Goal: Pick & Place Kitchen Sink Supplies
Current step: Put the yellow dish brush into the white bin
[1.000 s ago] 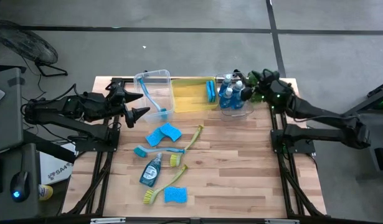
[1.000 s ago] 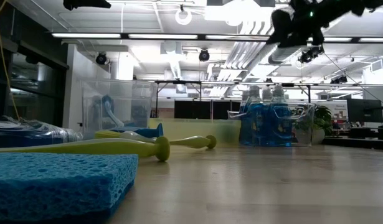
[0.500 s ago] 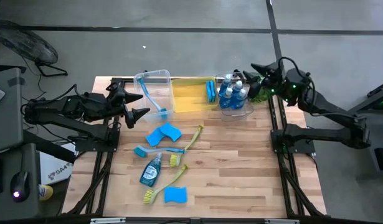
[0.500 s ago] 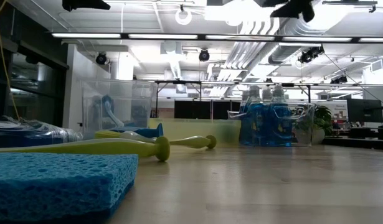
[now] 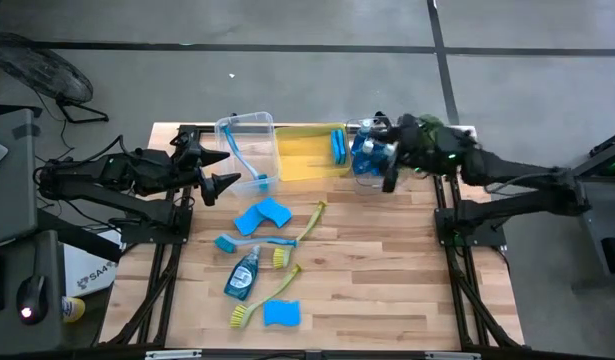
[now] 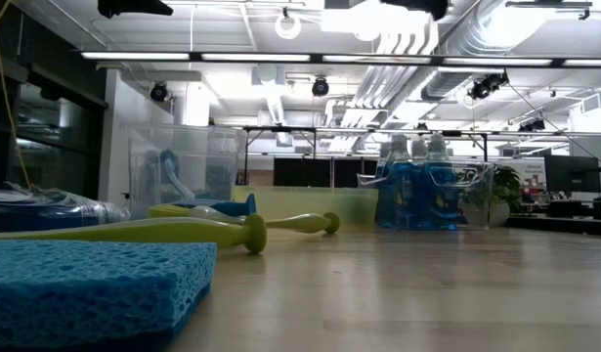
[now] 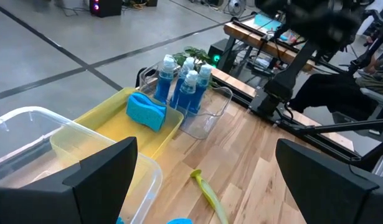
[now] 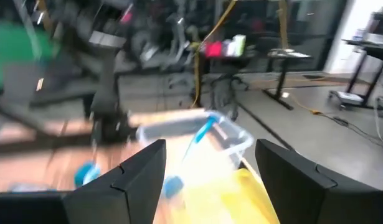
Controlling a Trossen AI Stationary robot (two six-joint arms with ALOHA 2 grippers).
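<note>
Loose on the table lie a soap bottle (image 5: 242, 274), blue sponges (image 5: 263, 213) (image 5: 281, 313), a blue brush (image 5: 249, 243) and two yellow-green brushes (image 5: 309, 222) (image 5: 267, 298). At the far edge, a clear bin (image 5: 249, 148) holds a blue brush. A yellow bin (image 5: 305, 155) holds two sponges (image 7: 146, 111), and another clear bin holds soap bottles (image 7: 182, 84). My right gripper (image 8: 210, 180) hovers open over the bottle bin's near side (image 5: 385, 165), pointing toward the table's left, nothing between its fingers. My left gripper (image 5: 222, 170) waits open at the far left, beside the brush bin.
A green plant (image 7: 197, 55) stands at the far right corner behind the bottle bin. The three bins line the far edge. Bare wood (image 5: 387, 270) spreads over the table's near right half. The near sponge (image 6: 85, 288) fills the low view's left foreground.
My right gripper has risen above the bottle bin, leaving the top of the low view. It has tipped up toward level and swung toward the table's near edge and left. It has stayed open.
</note>
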